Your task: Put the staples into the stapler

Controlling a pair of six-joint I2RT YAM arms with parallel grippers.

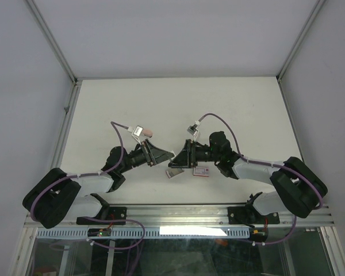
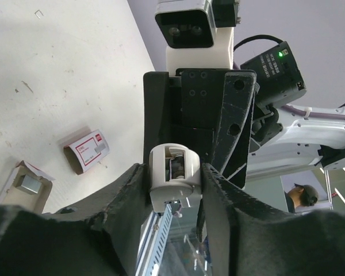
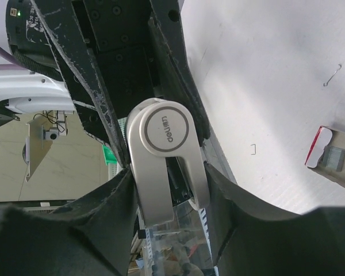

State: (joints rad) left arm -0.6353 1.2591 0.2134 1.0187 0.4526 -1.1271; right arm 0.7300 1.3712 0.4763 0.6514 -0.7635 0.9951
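Both grippers hold the stapler between them above the table's middle. In the left wrist view my left gripper is shut on its white end. In the right wrist view my right gripper is shut on its silver body with the round logo. From above, the left gripper and right gripper meet and hide most of the stapler. The white staple box with red label lies on the table under the right gripper. Its tray with a silvery strip lies beside it.
A small pink oblong object lies behind the left wrist. Loose single staples lie on the white table. A metal rail runs along the near edge, and white walls enclose the table.
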